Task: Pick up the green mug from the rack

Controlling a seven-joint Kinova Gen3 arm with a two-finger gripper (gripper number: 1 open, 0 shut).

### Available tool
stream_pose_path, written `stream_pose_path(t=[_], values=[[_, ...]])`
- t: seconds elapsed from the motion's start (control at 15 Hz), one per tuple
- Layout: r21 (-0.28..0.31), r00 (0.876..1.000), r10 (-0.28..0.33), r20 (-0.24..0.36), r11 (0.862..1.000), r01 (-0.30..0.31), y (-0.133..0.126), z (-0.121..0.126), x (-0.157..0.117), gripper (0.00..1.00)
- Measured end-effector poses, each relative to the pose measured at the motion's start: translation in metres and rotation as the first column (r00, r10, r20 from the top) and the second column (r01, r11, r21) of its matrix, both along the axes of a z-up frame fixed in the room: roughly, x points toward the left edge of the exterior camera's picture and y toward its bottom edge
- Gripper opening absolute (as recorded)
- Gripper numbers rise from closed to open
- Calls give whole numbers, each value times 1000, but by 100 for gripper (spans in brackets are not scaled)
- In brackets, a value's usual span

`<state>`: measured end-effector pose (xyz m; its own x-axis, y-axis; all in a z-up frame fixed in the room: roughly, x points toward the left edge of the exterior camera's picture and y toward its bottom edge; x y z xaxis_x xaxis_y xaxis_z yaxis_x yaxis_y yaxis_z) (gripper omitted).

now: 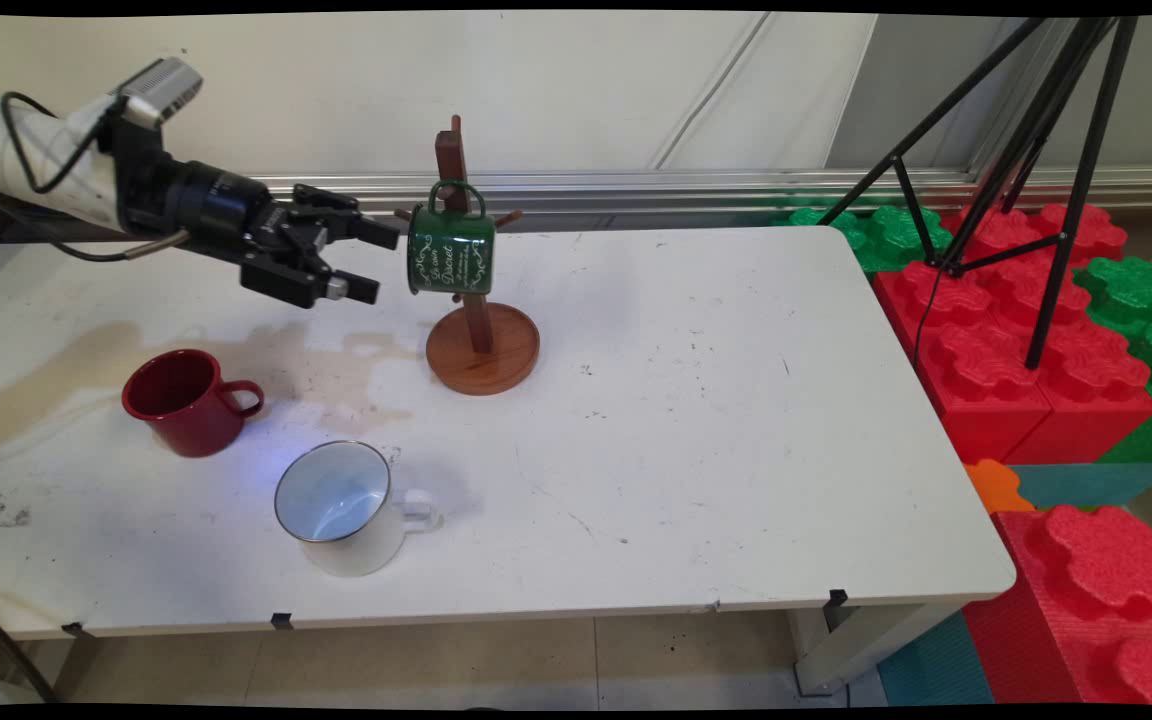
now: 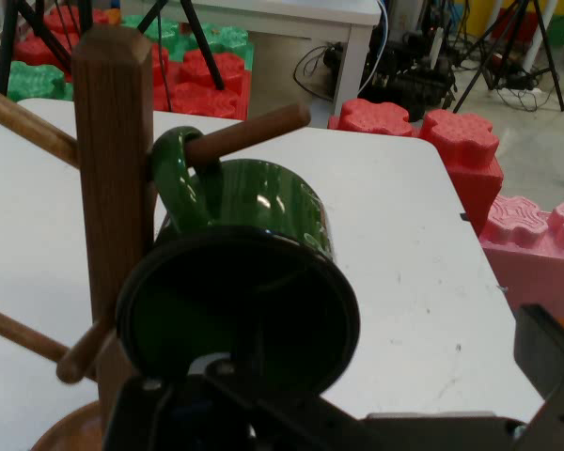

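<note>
White bench (image 1: 736, 450) stained brown at left; red, green foam blocks (image 1: 1016, 330) and black tripod (image 1: 1046, 150) beside it. Claw (image 1: 366, 262) open, empty, near hung green mug (image 1: 449, 252).

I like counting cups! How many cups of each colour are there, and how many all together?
Green mug, hanging on the wooden mug tree by the open gripper: 1
Red mug, standing on the table: 1
White mug, standing on the table: 1
Total: 3 mugs
</note>
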<state>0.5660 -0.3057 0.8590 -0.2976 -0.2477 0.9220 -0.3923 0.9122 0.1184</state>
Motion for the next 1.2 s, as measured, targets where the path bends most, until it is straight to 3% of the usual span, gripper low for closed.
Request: stream_pose_path(t=[1.2], values=[[21,998,36,-54,999,-35,-23,-26,-37,100]])
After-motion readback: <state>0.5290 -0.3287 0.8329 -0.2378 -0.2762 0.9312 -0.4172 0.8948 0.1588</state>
